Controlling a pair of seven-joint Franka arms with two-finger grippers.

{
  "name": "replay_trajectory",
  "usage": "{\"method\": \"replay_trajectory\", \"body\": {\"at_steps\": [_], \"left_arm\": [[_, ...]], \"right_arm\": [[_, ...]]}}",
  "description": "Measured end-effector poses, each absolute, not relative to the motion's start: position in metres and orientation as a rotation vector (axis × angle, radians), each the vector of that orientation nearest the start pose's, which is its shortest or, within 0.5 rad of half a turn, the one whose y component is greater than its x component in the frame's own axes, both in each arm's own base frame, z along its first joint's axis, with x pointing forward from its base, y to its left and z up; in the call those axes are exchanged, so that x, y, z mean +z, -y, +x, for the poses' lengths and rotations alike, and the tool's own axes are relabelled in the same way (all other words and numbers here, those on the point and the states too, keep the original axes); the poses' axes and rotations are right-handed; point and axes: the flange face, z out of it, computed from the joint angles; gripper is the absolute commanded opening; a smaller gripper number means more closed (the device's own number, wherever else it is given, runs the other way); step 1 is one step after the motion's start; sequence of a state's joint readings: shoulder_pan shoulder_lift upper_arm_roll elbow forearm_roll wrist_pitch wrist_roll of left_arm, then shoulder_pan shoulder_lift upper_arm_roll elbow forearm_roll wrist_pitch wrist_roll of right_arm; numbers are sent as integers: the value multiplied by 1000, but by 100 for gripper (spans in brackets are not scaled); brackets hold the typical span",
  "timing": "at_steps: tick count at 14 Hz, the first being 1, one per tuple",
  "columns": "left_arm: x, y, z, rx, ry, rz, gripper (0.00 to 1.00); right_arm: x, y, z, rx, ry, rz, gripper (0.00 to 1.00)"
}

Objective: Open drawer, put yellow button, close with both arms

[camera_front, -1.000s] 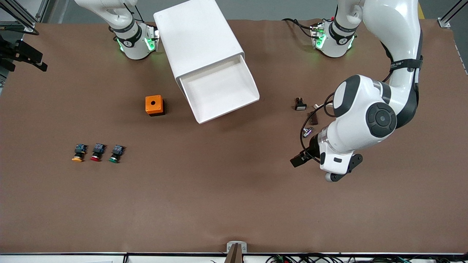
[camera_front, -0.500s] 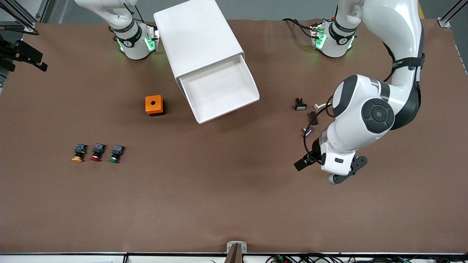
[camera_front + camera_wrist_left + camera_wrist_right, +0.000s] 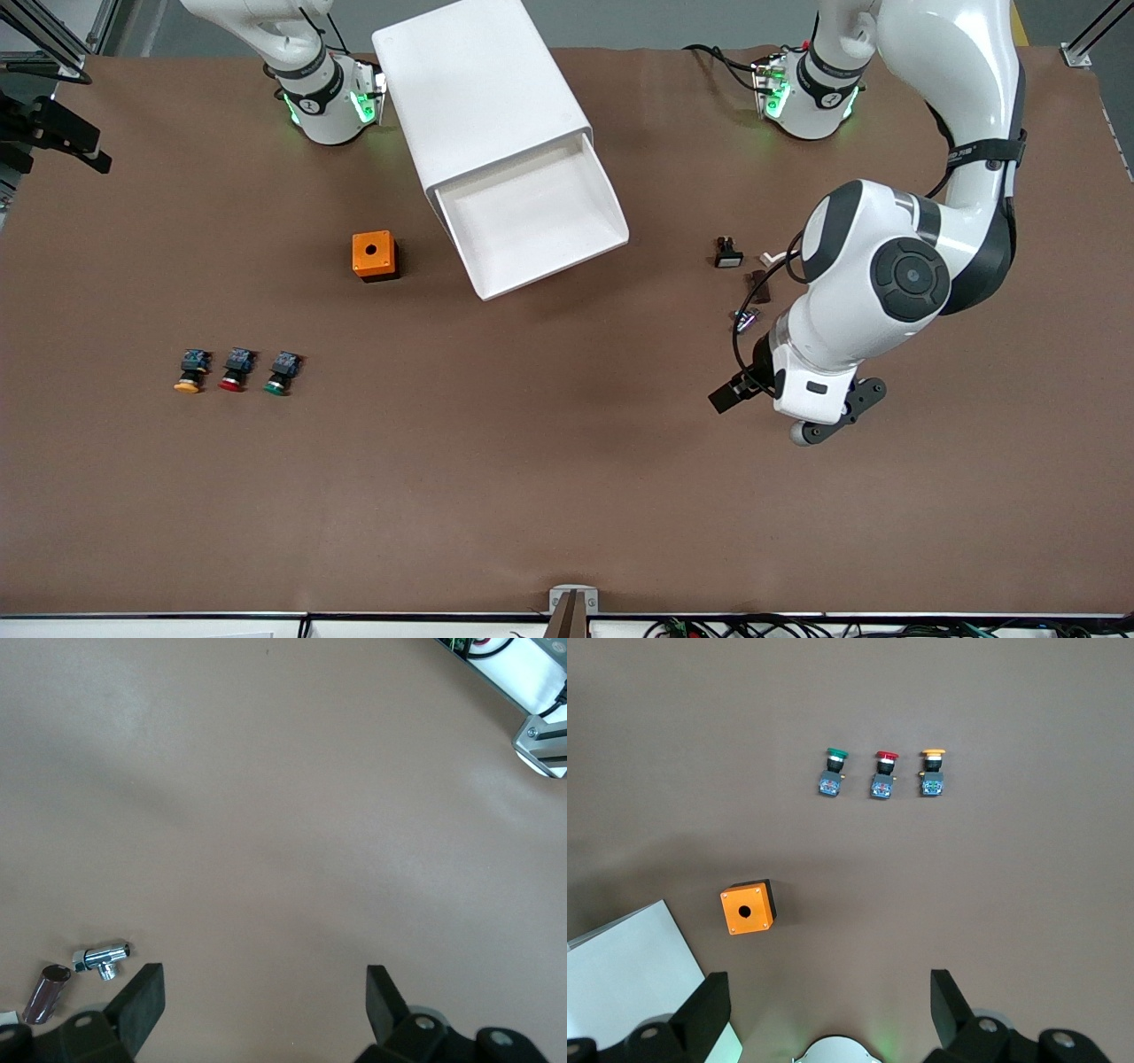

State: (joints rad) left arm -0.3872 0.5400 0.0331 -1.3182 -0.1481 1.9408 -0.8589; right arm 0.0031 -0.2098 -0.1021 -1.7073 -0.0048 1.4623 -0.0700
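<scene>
The white cabinet (image 3: 478,89) stands between the two arm bases. Its top drawer (image 3: 532,217) is pulled out and nothing lies in it. The yellow button (image 3: 187,372) lies on the table at the right arm's end, nearer the front camera, outermost in a row of three; it also shows in the right wrist view (image 3: 932,773). My left gripper (image 3: 740,390) hangs open and empty over bare table at the left arm's end (image 3: 263,992). My right gripper (image 3: 828,1010) is open and empty high above its own base; the front view shows it at its left edge.
The red button (image 3: 234,370) and the green button (image 3: 280,373) lie beside the yellow one. An orange box (image 3: 373,255) sits beside the drawer. A small black and white part (image 3: 727,252), a brown cylinder (image 3: 46,992) and a chrome fitting (image 3: 102,958) lie near my left gripper.
My left arm has shifted a little toward its own end of the table, its hand staying over the same bare patch. The drawer and buttons have not moved.
</scene>
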Motion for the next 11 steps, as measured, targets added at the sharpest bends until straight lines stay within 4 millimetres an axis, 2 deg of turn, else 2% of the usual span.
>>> {"method": "replay_trajectory", "body": {"at_steps": [2,7,9,11], "left_arm": [[433,265,671,4,888,-3168,100],[432,267,670,7,883,-3168,100],[432,268,670,8,880,-3169,100],[432,268,670,9,880,-3169,100]], "right_arm": [[645,63,481,98,-73,-3119,100],[558,102,542,240,-178,-3117,100],[538,121,560,223,-192,-3122,100],[524,146,566,187,-178,-3127,100]]}}
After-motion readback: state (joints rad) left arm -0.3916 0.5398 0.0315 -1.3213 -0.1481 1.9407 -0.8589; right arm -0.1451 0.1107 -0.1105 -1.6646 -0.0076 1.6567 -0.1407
